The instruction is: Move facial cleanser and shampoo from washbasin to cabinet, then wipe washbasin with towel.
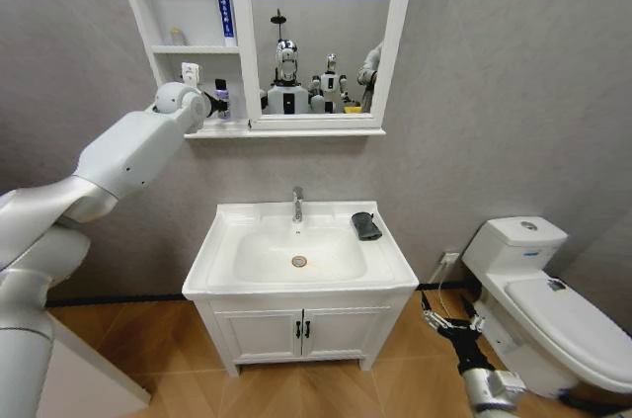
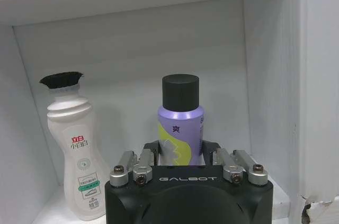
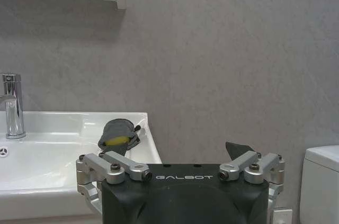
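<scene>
My left gripper (image 1: pixel 213 102) reaches into the lowest shelf of the white cabinet (image 1: pixel 197 49). It is opening around a purple bottle (image 2: pixel 180 123) with a black cap that stands upright on the shelf. Beside it stands a white bottle (image 2: pixel 74 150) with a black top. I cannot tell which bottle is the shampoo and which the facial cleanser. The dark grey towel (image 1: pixel 366 226) lies on the back right corner of the washbasin (image 1: pixel 222 240). My right gripper (image 1: pixel 449 317) hangs open low down, right of the washbasin, with nothing in it.
A blue and white tube (image 1: pixel 225 3) stands on the cabinet's top shelf. A chrome tap (image 1: pixel 297 203) rises behind the bowl. A two-door cupboard (image 1: pixel 301 329) sits under the washbasin. A white toilet (image 1: pixel 543 290) stands close to my right arm.
</scene>
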### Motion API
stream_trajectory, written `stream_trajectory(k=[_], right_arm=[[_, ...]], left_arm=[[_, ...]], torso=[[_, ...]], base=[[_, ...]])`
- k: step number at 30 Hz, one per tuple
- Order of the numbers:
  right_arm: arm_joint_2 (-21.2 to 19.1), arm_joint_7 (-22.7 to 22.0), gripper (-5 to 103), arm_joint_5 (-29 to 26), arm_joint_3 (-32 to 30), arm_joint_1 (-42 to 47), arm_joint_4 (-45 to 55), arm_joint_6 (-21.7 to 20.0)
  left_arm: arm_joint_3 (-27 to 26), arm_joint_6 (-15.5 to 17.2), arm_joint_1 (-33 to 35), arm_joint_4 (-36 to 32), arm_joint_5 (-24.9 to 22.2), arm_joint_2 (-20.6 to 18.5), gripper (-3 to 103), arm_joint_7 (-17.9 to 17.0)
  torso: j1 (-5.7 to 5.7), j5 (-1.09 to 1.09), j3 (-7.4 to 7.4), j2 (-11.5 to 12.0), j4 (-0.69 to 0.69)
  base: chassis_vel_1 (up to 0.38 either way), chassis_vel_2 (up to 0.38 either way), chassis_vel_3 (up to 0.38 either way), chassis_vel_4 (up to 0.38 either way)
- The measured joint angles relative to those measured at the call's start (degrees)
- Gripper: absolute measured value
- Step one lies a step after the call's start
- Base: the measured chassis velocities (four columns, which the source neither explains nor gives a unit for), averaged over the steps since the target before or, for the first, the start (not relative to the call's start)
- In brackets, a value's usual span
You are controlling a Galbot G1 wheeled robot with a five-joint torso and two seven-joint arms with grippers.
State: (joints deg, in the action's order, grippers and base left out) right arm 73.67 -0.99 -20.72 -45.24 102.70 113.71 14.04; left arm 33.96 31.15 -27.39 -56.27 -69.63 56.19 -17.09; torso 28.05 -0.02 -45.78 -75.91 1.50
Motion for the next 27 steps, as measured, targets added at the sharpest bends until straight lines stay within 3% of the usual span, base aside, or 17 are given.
stream_trajectory(k=[2, 4, 5, 9, 11, 14, 17, 24, 27], right_arm=[[-0.13, 0.00, 100, -0.08, 0.00, -0.14, -0.02, 0.00], [-0.41, -0.01, 100, -0.34, 0.00, -0.57, -0.02, -0.09], [-0.41, -0.01, 100, -0.34, 0.00, -0.57, -0.02, -0.09], [-0.40, -0.03, 100, -0.40, 0.05, -0.67, 0.03, -0.19], [-0.32, -0.03, 100, -0.37, 0.09, -0.60, 0.03, -0.19], [-0.22, -0.02, 100, -0.33, 0.14, -0.48, -0.02, -0.19], [-0.34, -0.02, 100, -0.34, 0.15, -0.61, -0.03, -0.19], [-0.59, -0.06, 100, -0.37, 0.60, -0.99, 0.09, -0.37], [-0.92, -0.08, 100, -1.30, 0.83, -0.75, 1.11, -1.57]], left_arm=[[-0.03, 0.00, 0.15, -0.05, 0.00, -0.02, 42, -0.21], [-0.14, 0.01, 0.37, -0.19, -0.02, -0.11, 53, -0.55], [-0.14, 0.01, 0.37, -0.19, -0.02, -0.11, 53, -0.55], [-0.46, 0.05, 0.42, -0.21, -0.20, -0.05, 75, -0.75], [-0.57, 0.05, 0.42, -0.21, -0.23, -0.04, 75, -0.82], [-0.85, 0.24, 0.41, -0.56, -0.38, -0.18, 90, -1.22], [-1.06, 0.52, 0.47, -1.58, -0.71, -0.87, 98, -1.56], [-2.33, 1.55, 2.48, -7.00, -2.43, -4.35, 100, -3.53], [-4.29, 2.37, 5.17, -13.95, -5.47, -8.80, 100, -6.27]], torso=[[0.00, 0.00, 0.00, 0.00, 0.00], [0.00, 0.00, 0.00, 0.00, 0.00], [0.00, 0.00, 0.00, 0.00, 0.00], [0.00, 0.00, 0.00, 0.00, 0.00], [0.00, 0.00, 0.00, 0.00, 0.00], [0.00, 0.00, 0.00, 0.00, 0.01], [0.00, 0.00, 0.00, 0.00, 0.01], [0.01, 0.00, 0.00, 0.00, 0.01], [0.00, -0.03, 0.00, 0.00, -0.01]], base=[[0.000, 0.000, 0.000, 0.000], [0.000, 0.000, 0.000, 0.000], [0.000, 0.000, 0.000, 0.000], [0.000, 0.000, 0.000, 0.000], [0.000, 0.000, 0.000, 0.000], [0.000, 0.000, 0.000, 0.000], [0.000, 0.000, 0.000, 0.000], [0.000, 0.000, 0.000, 0.000], [0.000, 0.000, 0.000, 0.000]])
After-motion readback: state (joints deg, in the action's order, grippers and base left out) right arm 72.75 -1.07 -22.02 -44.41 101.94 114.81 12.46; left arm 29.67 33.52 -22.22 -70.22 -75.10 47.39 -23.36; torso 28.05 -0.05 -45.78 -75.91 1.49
